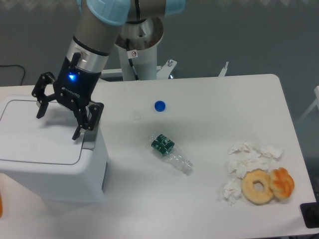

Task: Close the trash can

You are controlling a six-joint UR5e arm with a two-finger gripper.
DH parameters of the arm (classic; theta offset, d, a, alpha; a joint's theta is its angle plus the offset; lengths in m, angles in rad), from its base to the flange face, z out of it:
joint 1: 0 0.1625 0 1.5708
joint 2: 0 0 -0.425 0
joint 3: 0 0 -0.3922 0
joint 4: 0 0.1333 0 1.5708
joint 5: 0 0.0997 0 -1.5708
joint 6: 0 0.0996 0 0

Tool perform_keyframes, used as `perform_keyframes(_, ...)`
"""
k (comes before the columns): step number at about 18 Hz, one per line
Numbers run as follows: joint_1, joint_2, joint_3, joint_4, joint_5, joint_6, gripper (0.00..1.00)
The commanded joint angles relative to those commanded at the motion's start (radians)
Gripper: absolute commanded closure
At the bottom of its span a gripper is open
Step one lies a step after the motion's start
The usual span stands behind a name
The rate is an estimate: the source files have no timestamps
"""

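Observation:
The trash can (55,172) is a large white boxy bin at the left of the table. Its flat white lid (40,132) lies down flat on top, and a grey latch tab (89,141) shows at the lid's right edge. My gripper (59,119) hangs just above the lid's right part with its black fingers spread apart. One fingertip (79,133) is close to the latch tab, the other (39,114) is over the lid's left part. It holds nothing.
On the white table lie a blue bottle cap (159,105), a crushed clear plastic bottle with a green label (171,154), crumpled white tissues (246,159), a glazed doughnut (257,186) and an orange pastry (281,182). The robot base (142,55) stands behind.

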Motion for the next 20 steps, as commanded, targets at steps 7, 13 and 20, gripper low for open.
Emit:
perform_keyframes(7,0.080,0.005,0.066,0.002,0.000,0.034,0.00)
perform_keyframes(13,0.164,0.000,0.087,0.002,0.058,0.248,0.00)
perform_keyframes(20,0.284,-0.003,0.094,0.002,0.123,0.414,0.00)
